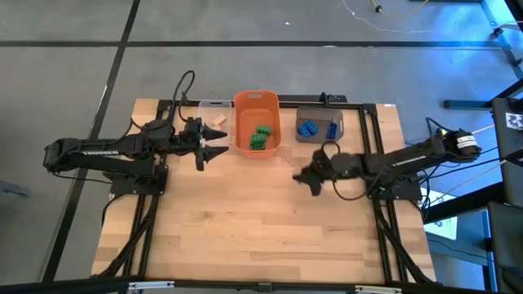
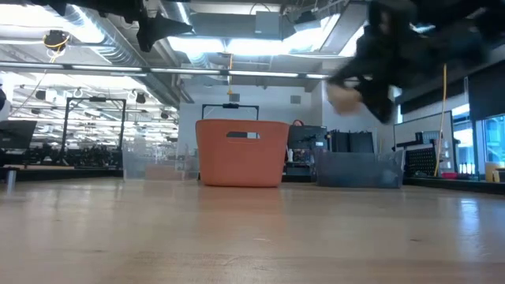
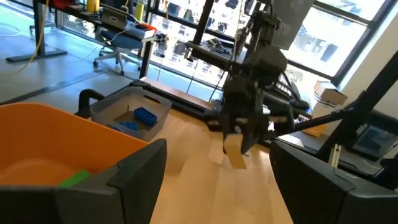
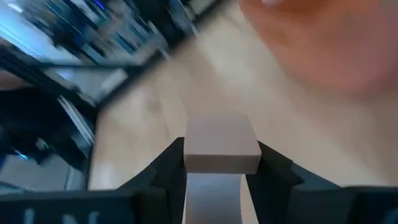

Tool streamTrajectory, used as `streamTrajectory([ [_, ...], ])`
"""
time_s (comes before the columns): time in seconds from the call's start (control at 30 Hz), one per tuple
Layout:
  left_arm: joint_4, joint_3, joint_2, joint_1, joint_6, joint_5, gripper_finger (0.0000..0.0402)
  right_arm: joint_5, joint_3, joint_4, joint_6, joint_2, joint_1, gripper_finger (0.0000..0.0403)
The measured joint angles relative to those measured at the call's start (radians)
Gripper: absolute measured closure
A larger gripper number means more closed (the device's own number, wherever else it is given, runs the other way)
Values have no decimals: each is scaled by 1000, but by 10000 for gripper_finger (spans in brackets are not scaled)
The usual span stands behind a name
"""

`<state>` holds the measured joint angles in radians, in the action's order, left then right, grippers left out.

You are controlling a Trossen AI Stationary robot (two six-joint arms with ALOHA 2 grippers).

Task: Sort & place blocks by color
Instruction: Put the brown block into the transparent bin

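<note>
My right gripper (image 1: 309,176) hovers above the table in front of the grey-brown bin (image 1: 319,135), shut on a pale tan block (image 4: 222,144), which also shows in the low view (image 2: 341,96) and the left wrist view (image 3: 235,156). My left gripper (image 1: 221,152) is open and empty, raised beside the orange bin's (image 1: 242,122) left wall. Green blocks (image 1: 261,138) lie in the orange bin. Blue blocks (image 1: 308,129) lie in the grey-brown bin. Another tan block (image 1: 217,121) lies in the clear bin (image 1: 204,108). My right gripper pinches the tan block by two opposite side faces (image 4: 189,158), one finger (image 4: 166,167) on each side. The block's far end sticks out beyond the fingertips. The fingers slant downward toward the table's left. The block is lifted clear of the table.
The three bins stand in a row along the table's far edge: clear, orange, grey-brown. Bare wooden tabletop (image 1: 261,229) fills the near half. Dark frame rails (image 1: 372,139) run along the table's sides and far edge.
</note>
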<state>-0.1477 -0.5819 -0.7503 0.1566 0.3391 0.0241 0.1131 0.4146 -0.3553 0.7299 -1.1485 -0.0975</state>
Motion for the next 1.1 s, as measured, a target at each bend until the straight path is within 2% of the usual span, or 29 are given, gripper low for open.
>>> streamTrajectory([
  [0.07, 0, 0, 0, 0, 1, 1, 124, -36, 34, -90, -60, -36, 44, 274],
  [0.17, -1, 0, 0, 0, 2, 0, 124, -108, 115, -121, -152, -64, 87, 274],
  [0.27, -4, 0, 0, 0, 10, 0, 124, -178, 213, -76, -254, -85, 108, 274],
  [0.4, -4, 0, 0, 0, 60, -52, 124, -231, 329, 25, -372, -108, 129, 274],
  [0.53, -2, 0, 0, 0, 70, -86, 124, -246, 370, 52, -392, -120, 145, 274],
  [0.77, -3, 0, -3, -2, 85, -78, 124, -240, 370, 44, -372, -125, 150, 274],
  [0.93, -70, 1, -150, -44, 97, -93, 124, -201, 383, -30, -372, -179, 150, 274],
  [1.1, -296, -1, -324, -85, 78, -87, 124, -201, 474, -46, -413, -283, 149, 274],
])
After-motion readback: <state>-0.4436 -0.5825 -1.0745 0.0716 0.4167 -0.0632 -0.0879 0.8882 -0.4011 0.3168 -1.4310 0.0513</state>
